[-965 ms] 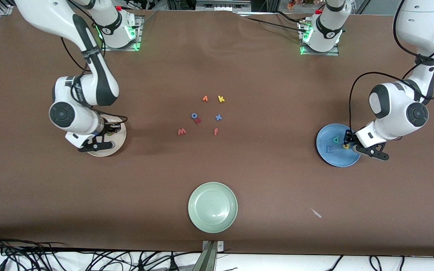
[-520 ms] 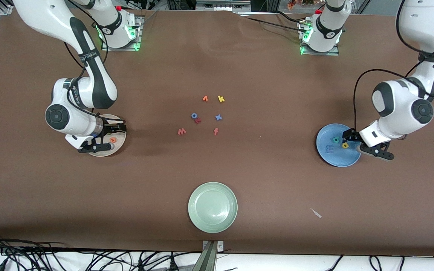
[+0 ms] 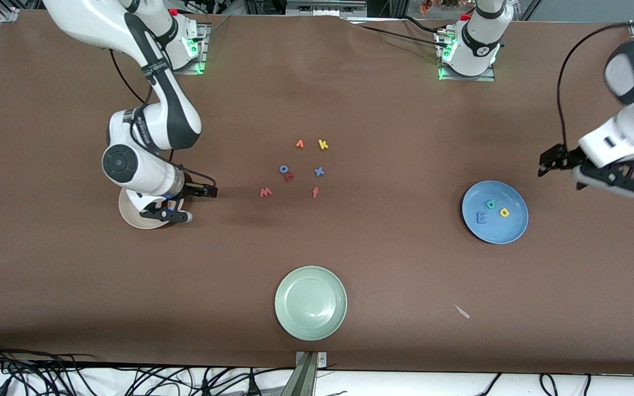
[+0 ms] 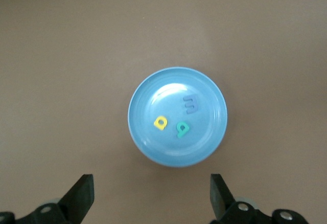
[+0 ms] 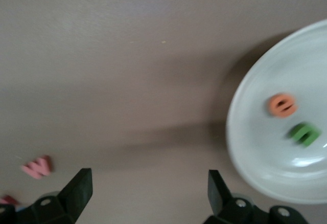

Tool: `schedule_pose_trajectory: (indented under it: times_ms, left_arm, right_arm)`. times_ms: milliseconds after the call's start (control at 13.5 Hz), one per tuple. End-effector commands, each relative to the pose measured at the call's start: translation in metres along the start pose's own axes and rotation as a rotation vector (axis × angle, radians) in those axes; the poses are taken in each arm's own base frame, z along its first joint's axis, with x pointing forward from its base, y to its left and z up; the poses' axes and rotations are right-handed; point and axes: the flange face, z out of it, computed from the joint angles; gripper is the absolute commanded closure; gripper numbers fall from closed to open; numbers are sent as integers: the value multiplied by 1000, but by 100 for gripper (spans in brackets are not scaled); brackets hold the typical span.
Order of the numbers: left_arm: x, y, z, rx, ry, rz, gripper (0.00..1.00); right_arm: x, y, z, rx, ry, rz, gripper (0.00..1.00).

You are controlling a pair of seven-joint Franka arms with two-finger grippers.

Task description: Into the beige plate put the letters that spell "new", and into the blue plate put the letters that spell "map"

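Over the bare brown table [image 3: 383, 258], just off the edge of the beige plate [image 3: 127, 212], is where my right gripper [image 3: 187, 203] hangs, jaws spread wide with nothing between them. Right beside it, in that plate, my right wrist view picks up the orange e [image 5: 282, 105] and the green n [image 5: 305, 133] lying close together, apart from each other by a sliver. The pinkish-red w [image 3: 265, 192] isn't in there; it sits on the table toward the middle, out ahead of my open fingers [image 5: 76, 189], with a little scatter of other letters near it: blue o [image 3: 283, 169], orange v [image 3: 299, 144], yellow k [image 3: 323, 144] and a red-orange f [image 3: 315, 192]. My left gripper [image 3: 562, 168] is up in the air at the left arm's end of the table, also wide open and empty, near the blue plate [image 3: 509, 231] but not above it. In that plate lie the blue m [image 4: 191, 103], yellow a [image 4: 161, 122] and teal-green p [image 4: 182, 128], grouped together. A pale green plate [image 3: 311, 302] sits by itself, nearest the front camera.
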Motion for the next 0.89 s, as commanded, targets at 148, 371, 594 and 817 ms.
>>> schedule_pose_trajectory:
  times_ms: [148, 371, 594, 817]
  left_arm:
    - [-15, 20, -121, 3, -102, -112, 0]
    - [-16, 51, -148, 40, -146, -315, 0]
    - [-11, 67, -150, 43, -148, -456, 0]
    - [0, 81, -159, 48, -127, -425, 0]
  right_arm:
    - [-31, -64, 12, 45, 22, 287, 0]
    - [-50, -95, 26, 59, 42, 459, 0]
    - [-60, -111, 43, 62, 47, 539, 0]
    - [-67, -120, 58, 62, 53, 609, 0]
